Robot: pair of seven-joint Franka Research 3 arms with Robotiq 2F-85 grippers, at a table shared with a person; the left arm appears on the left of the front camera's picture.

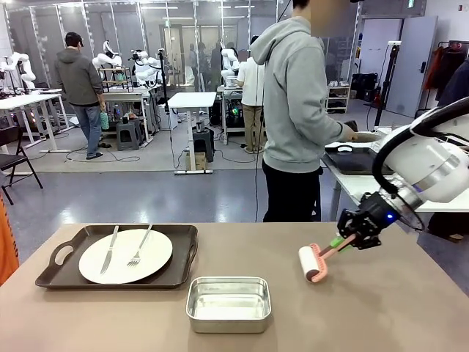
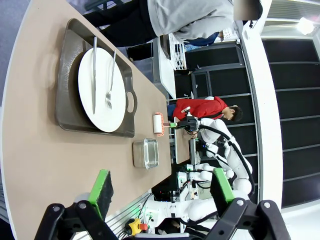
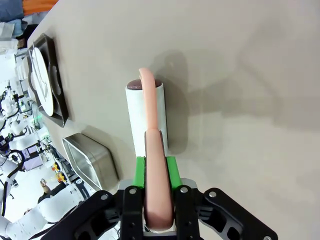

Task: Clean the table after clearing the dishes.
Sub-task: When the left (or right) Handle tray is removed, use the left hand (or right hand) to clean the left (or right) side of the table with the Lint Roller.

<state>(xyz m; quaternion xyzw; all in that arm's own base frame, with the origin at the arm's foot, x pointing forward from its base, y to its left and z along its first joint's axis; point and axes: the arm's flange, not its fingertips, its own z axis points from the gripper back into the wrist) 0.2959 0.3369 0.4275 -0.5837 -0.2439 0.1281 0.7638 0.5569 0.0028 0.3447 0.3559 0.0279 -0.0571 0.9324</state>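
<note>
Stretching across the lower half of the front view, the large tan-brown matte table [image 1: 410,308] looks only partly cleared, so the job reads as somewhere in its middle. At lower left a dark brown rectangular handled tray [image 1: 187,253] sits on the top. It carries a round white dinner plate [image 1: 124,268], which will have to go before that part can be wiped. A person in a grey hooded top [image 1: 297,110] stands at the far side, turned toward a white side table [image 1: 366,183] at the right edge. Something dark and flat lies there by the person's hand, but I cannot tell whether it is a second tray. At lower centre stands a small shiny steel rectangular pan [image 1: 229,281], empty. To its right a lint roller [image 1: 311,264], a white roll on a pink handle, sits low over the bare top; whether it touches I cannot tell. The right gripper [image 1: 344,240] is closed firmly on that pink handle, so the cleaning seems under way on the clear right side. On the plate lie a silver knife [image 1: 108,249] and a silver fork [image 1: 139,247], side by side. In the left wrist view the left gripper [image 2: 161,187] hangs with its fingers spread wide and nothing between them, well away from the tray.
</note>
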